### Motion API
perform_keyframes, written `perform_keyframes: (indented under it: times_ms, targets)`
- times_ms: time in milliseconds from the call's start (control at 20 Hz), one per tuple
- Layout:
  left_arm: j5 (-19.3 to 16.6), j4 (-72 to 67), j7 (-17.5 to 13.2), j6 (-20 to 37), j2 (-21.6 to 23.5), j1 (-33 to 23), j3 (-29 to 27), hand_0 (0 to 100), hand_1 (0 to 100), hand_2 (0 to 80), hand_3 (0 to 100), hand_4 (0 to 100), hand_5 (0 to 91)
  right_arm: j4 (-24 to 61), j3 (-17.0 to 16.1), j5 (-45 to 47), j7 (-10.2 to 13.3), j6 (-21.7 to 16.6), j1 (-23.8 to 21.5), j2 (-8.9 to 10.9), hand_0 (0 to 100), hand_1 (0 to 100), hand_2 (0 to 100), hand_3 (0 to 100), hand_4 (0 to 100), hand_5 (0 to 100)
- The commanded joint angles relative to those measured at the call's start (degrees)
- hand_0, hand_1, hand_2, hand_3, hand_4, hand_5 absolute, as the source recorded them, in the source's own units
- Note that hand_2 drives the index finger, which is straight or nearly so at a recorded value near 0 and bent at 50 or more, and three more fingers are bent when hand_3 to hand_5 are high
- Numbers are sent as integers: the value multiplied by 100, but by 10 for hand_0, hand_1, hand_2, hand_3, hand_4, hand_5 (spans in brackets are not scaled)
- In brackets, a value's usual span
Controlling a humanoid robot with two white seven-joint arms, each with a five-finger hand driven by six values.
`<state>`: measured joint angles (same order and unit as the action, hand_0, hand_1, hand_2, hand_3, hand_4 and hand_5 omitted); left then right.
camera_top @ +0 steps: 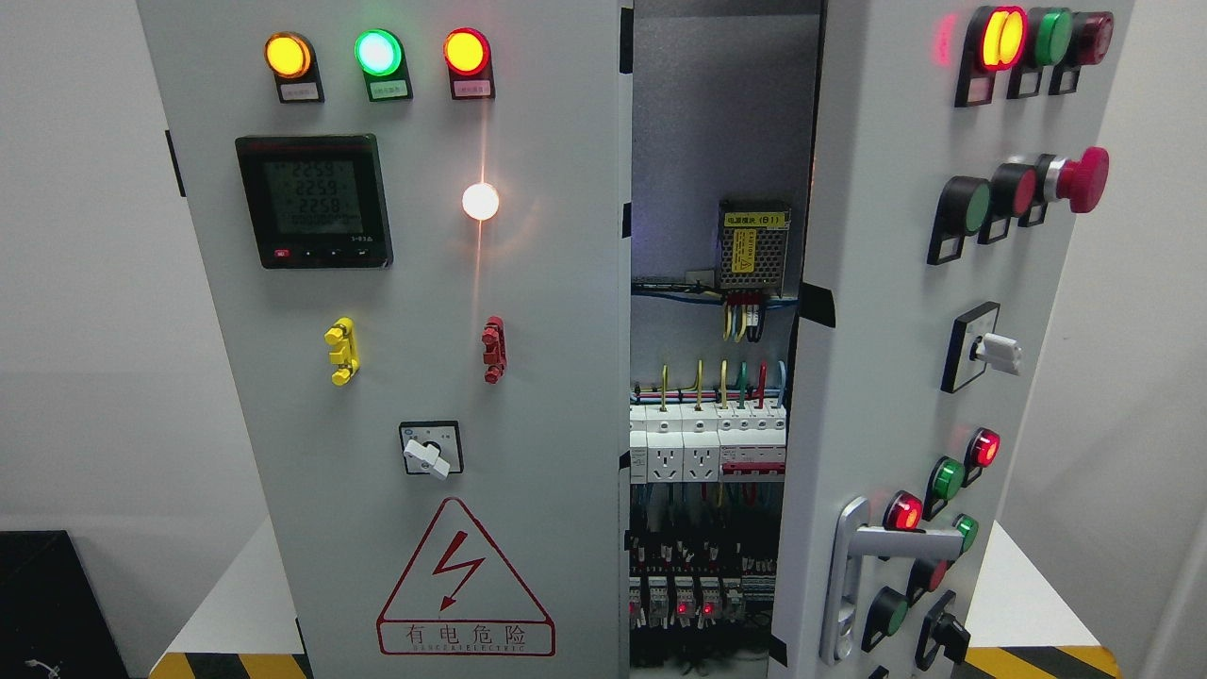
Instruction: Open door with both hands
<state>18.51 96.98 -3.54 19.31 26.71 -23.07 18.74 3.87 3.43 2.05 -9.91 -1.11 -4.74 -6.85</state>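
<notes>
The left door [405, 377] and the right door [886, 377] look like painted sheet metal, smooth and matt grey. The door handle [853, 566] is satin silvery metal. The lamps [377, 53] and the red push button [1082, 179] are glossy plastic. The meter [314, 201] has a shiny black plastic frame. The warning sticker [465, 585] looks smooth. The table [240, 594] is matt white.
</notes>
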Motion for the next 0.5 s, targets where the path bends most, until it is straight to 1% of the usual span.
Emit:
perform_keyframes:
  times_ms: [0, 150, 301, 451]
  targets:
    - [136, 2096, -24, -15, 791, 847, 472, 0, 0, 0, 0, 0, 0, -18, 0, 6, -2, -3, 0, 0, 192, 0, 0, 0, 0, 0]
    - [285, 2202, -16, -15, 862, 1234, 727, 0, 0, 0, 0, 0, 0, -18, 0, -2, -2, -3, 0, 0, 192, 0, 0, 0, 0, 0]
    - [522, 2202, -15, -15, 862, 1647, 938, 0, 0, 0, 0, 0, 0, -18, 0, 6, -2, -3, 0, 0, 192, 0, 0, 0, 0, 0]
    - [566, 2246, -15, -24, 854, 2173, 974, 0, 0, 0, 0, 0, 0, -18, 0, -2, -2, -3, 0, 0, 192, 0, 0, 0, 0, 0]
